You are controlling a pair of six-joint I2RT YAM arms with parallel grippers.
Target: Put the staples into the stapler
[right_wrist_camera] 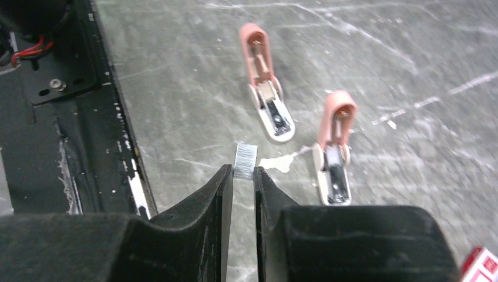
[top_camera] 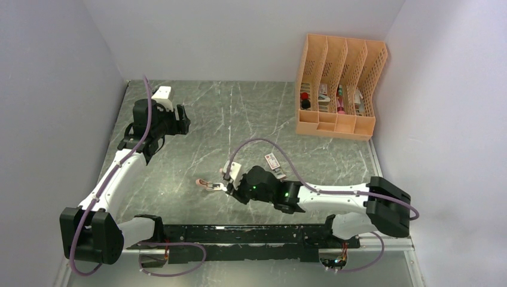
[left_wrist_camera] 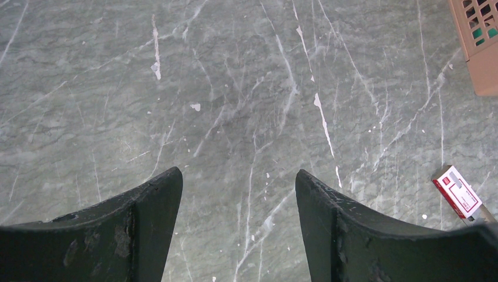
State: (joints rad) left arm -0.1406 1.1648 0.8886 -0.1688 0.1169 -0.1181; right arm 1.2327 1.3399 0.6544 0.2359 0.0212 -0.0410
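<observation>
**A:** What's closest in?

**B:** The right gripper [right_wrist_camera: 243,173], low over the table [right_wrist_camera: 176,88]. It's clenched on a strip [right_wrist_camera: 245,158] of staples, which sticks out past the fingertips.

**A:** And the stapler?

**B:** A pink stapler [right_wrist_camera: 332,155] lies hinged open just left of the strip, near it but not touching. A second stapler [right_wrist_camera: 265,88], also open, lies a little further out, apart from the first.

**A:** The box?

**B:** The red-and-white box [top_camera: 273,161] lies on the table just behind the right wrist.

**A:** Further back?

**B:** The left gripper [left_wrist_camera: 238,176] hangs over the far left of the table, released, fingers wide apart with only marble between them. An orange rack [top_camera: 339,89] stands in the back right corner, with small items in its slots.
</observation>
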